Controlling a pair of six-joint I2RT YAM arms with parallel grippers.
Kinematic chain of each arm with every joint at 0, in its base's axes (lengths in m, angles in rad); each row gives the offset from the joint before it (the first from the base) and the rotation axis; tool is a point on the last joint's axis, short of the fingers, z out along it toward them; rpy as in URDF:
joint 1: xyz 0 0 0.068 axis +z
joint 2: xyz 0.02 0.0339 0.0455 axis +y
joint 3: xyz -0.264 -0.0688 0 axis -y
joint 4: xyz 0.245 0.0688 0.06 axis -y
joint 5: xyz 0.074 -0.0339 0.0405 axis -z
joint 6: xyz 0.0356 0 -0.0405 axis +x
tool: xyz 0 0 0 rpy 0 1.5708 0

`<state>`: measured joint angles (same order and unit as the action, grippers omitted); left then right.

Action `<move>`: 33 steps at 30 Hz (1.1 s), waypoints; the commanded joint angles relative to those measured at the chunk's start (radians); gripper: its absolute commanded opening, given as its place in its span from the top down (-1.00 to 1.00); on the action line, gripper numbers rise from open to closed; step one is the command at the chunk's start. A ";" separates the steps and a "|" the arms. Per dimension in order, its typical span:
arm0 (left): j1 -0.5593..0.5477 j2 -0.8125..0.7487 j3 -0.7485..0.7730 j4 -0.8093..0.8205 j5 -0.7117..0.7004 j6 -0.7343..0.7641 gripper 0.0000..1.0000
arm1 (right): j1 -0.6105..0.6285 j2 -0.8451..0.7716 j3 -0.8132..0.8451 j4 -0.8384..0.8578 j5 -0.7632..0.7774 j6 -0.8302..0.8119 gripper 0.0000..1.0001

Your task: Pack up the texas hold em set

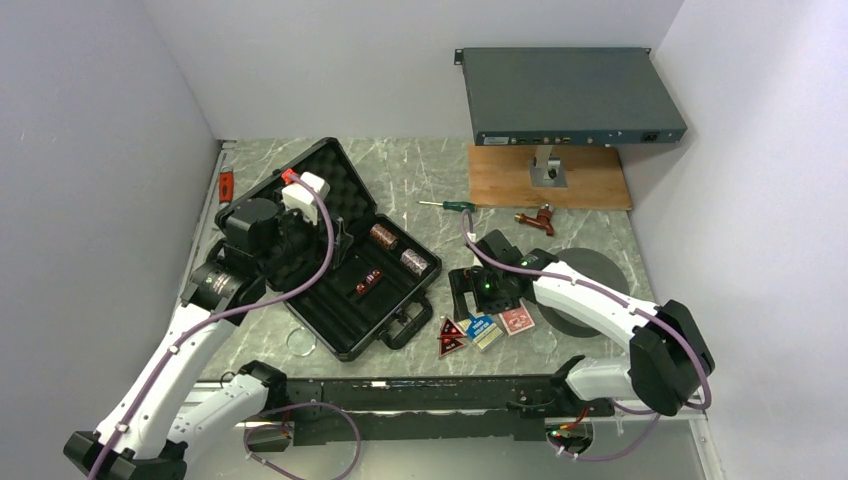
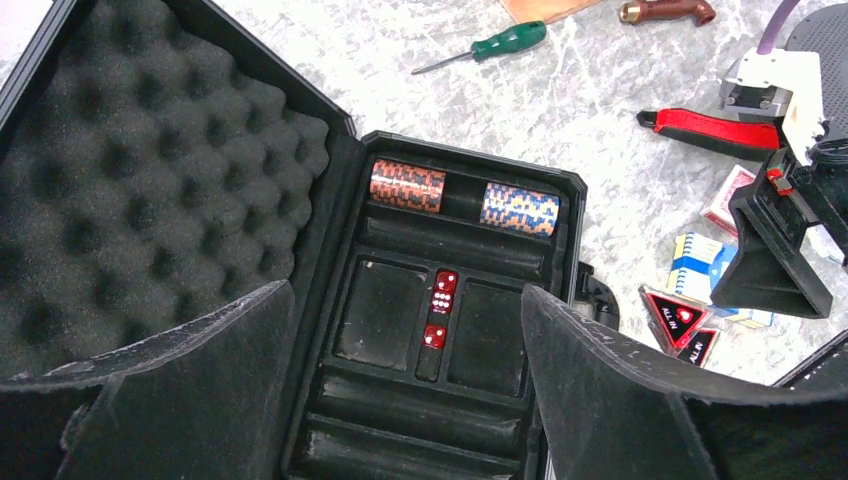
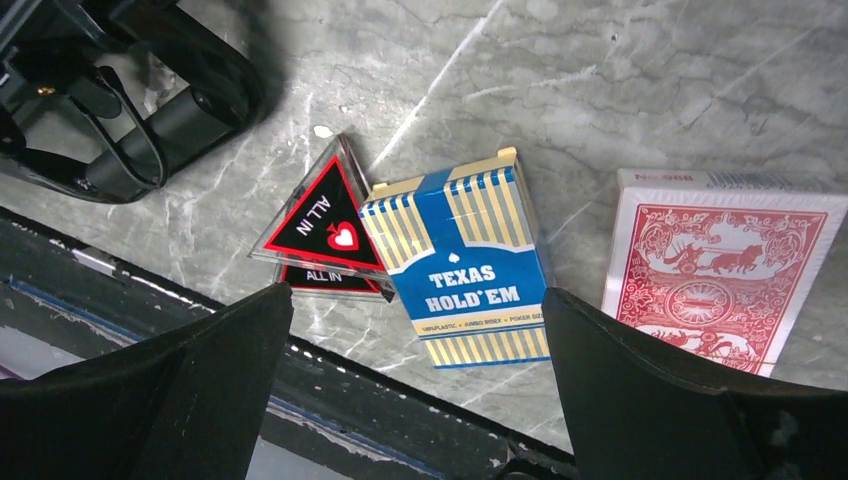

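The black briefcase (image 1: 396, 312) lies open on the table, its egg-crate foam lid (image 2: 150, 180) flat to the left. Two chip rolls (image 2: 408, 186) (image 2: 519, 209) sit in the tray's top groove, and red dice (image 2: 441, 295) lie in the centre slot. My left gripper (image 2: 405, 380) hovers open above the tray, holding nothing. The blue card deck (image 3: 465, 260), the red deck (image 3: 720, 275) and stacked red-black triangular tokens (image 3: 325, 220) lie on the table right of the case. Over them, my right gripper (image 3: 420, 370) is open and empty, with the blue deck just beyond its fingertips.
A grey rack-mount box (image 1: 570, 95) stands on a wooden board (image 1: 548, 178) at the back right. A green screwdriver (image 1: 447, 205) and a red-handled tool (image 1: 537, 218) lie near it. A black round disc (image 1: 590, 290) sits under the right arm. The table's near edge lies close in front of the decks.
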<state>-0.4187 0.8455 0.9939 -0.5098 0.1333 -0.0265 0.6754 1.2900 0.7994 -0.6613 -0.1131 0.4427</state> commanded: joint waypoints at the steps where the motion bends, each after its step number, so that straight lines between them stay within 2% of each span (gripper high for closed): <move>1: -0.005 -0.011 0.015 0.000 -0.032 0.002 -0.79 | 0.016 0.000 -0.009 -0.017 0.010 0.039 -0.99; 9: -0.003 -0.017 0.014 0.000 -0.047 0.002 -0.79 | 0.099 0.006 0.031 -0.089 0.111 0.048 -0.99; 13: -0.004 -0.010 0.014 -0.003 -0.050 0.002 -0.78 | 0.179 0.070 0.083 -0.154 0.212 0.043 -1.00; 22: -0.005 -0.014 0.014 -0.003 -0.061 0.004 -0.78 | 0.270 0.211 0.138 -0.194 0.272 0.001 -1.00; 27: -0.005 -0.016 0.014 -0.005 -0.064 0.006 -0.78 | 0.282 0.244 0.155 -0.190 0.305 -0.011 -1.00; 33: -0.004 -0.019 0.014 -0.004 -0.067 0.005 -0.78 | 0.281 0.275 0.198 -0.192 0.414 -0.009 -1.00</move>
<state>-0.4194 0.8455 0.9939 -0.5220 0.0803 -0.0265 0.9554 1.5520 0.9398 -0.8383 0.2012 0.4465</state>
